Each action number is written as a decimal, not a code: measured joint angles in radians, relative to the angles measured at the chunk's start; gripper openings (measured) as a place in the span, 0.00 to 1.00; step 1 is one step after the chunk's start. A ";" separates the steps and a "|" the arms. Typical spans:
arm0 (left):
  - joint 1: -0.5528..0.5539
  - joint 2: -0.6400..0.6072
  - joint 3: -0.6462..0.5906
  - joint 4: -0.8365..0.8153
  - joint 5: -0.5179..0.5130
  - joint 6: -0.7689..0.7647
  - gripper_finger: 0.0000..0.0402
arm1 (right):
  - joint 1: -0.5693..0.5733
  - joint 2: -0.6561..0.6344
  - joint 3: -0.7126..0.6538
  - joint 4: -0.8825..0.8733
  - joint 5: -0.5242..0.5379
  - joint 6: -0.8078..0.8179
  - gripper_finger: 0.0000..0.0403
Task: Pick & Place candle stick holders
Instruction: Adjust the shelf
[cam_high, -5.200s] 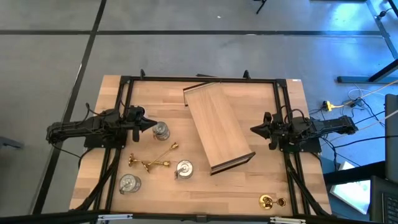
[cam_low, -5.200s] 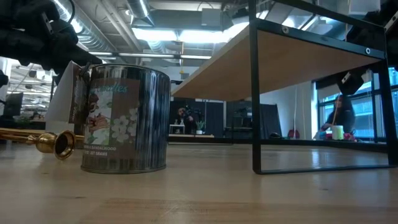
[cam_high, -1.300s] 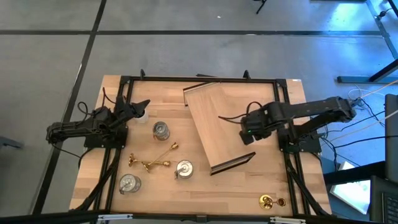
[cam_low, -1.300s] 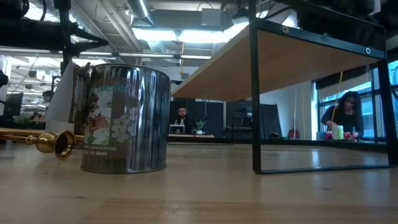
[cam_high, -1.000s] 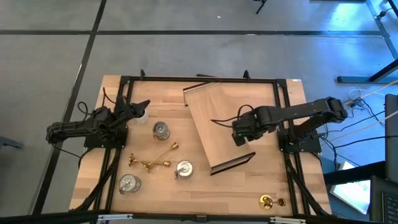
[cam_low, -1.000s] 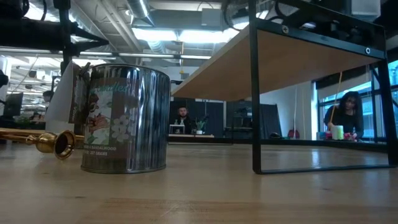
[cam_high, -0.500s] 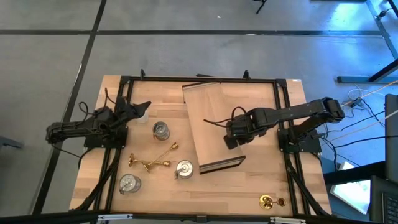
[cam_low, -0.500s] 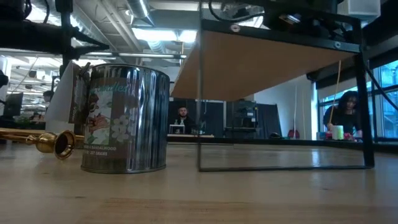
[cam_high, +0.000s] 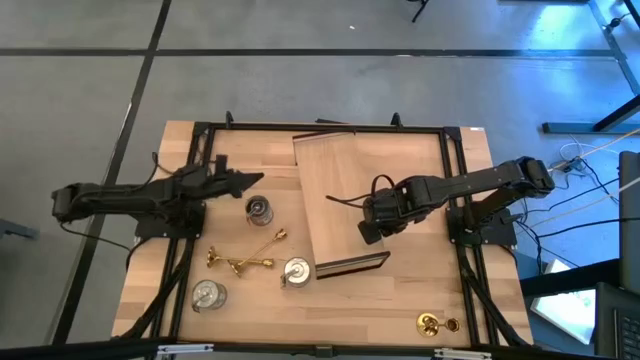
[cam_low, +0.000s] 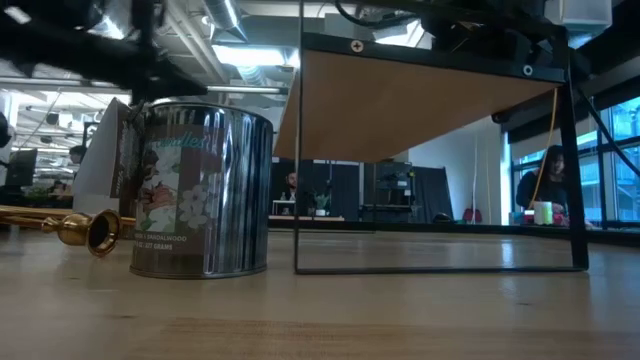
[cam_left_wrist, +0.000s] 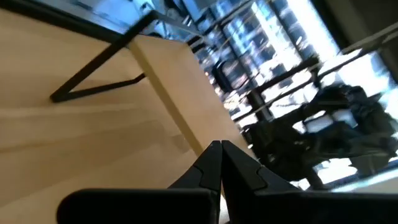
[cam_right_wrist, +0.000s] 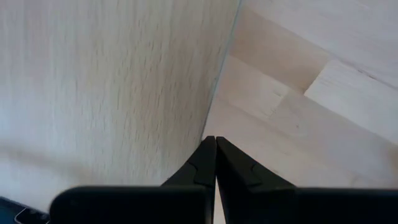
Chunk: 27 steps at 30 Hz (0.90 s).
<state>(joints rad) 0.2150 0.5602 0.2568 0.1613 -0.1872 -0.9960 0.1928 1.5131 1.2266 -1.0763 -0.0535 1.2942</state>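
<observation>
the pale wooden worktop (cam_high: 400, 300) carries a long rectangular wooden board on a thin black metal frame (cam_high: 335, 195), standing raised on its legs near the middle. the right gripper (cam_high: 366, 229) sits at the board's right edge, low over it, its fingers pressed together; in the right wrist view the closed tips (cam_right_wrist: 215, 144) lie right along the board's edge where it meets the worktop. whether they touch the board cannot be told

the left gripper (cam_high: 256, 180) reaches in from the left side, its fingers pressed together to a point and holding nothing, hovering just beside a squat silvery round cup (cam_high: 259, 210) that stands left of the board. a second silvery cup (cam_high: 296, 272) stands near the board's lower left corner, and a third silvery cup (cam_high: 208, 295) stands further left, close to the front edge of the worktop. between these cups two slim shiny gold candle sticks (cam_high: 245, 260) lie on their sides, crossing each other. a third gold stick (cam_high: 436, 323) lies alone at the front right corner of the worktop, well apart from the rest

in the low view one silvery cup with a flowered label (cam_low: 201, 190) fills the near left, with a gold stick's cup end (cam_low: 98, 230) lying just beside it, and the board's black frame (cam_low: 435, 150) stands to its right
</observation>
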 joint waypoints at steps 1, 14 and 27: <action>0.026 0.054 0.035 -0.001 0.031 0.011 0.00 | 0.000 0.000 0.000 0.003 -0.001 0.000 0.03; 0.346 0.616 0.147 0.343 0.453 -0.048 0.00 | 0.027 0.000 0.000 0.037 -0.002 0.034 0.03; 0.366 0.810 0.445 0.135 0.565 0.149 0.00 | 0.039 0.000 0.000 0.094 -0.002 0.060 0.03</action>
<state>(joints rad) 0.5813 1.3704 0.7016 0.2963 0.3775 -0.8473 0.2315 1.5127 1.2270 -0.9827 -0.0552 1.3540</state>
